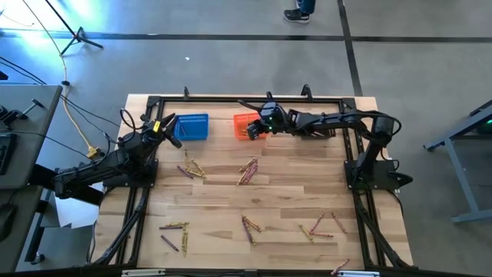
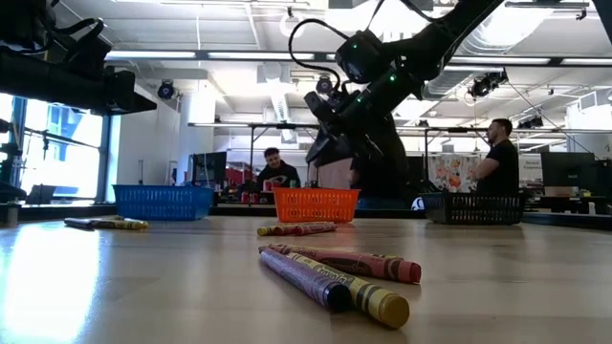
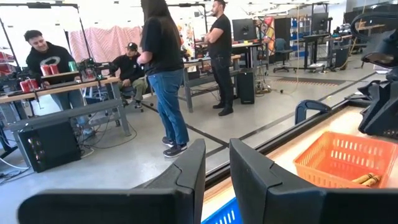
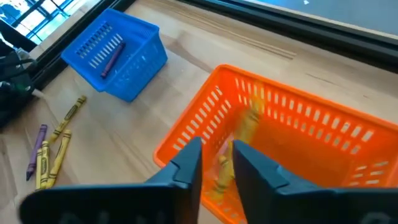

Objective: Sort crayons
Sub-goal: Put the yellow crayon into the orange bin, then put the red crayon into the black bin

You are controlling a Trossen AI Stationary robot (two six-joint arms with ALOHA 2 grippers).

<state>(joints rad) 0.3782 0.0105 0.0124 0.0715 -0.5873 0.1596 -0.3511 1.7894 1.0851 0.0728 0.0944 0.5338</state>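
Observation:
Crayons lie in loose clusters on the wooden table (image 1: 292, 192): yellow, pink and purple ones (image 1: 247, 171), (image 1: 192, 169), (image 1: 319, 227), and several close to the low camera (image 2: 335, 277). My right gripper (image 4: 216, 165) hovers open above the orange basket (image 4: 298, 137), pointing slantwise down into it. Blurred yellow crayons (image 4: 249, 121) show inside the basket, below the fingers. The blue basket (image 4: 118, 53) holds a purple crayon (image 4: 112, 56). My left gripper (image 3: 217, 168) waits level beside the blue basket (image 1: 192, 127) with a gap between its fingers.
A black mesh basket (image 2: 475, 208) stands to the right of the orange one at the table's far side. A black frame rail (image 1: 246, 100) runs along the far edge. People stand and sit at benches beyond the table (image 3: 165, 68).

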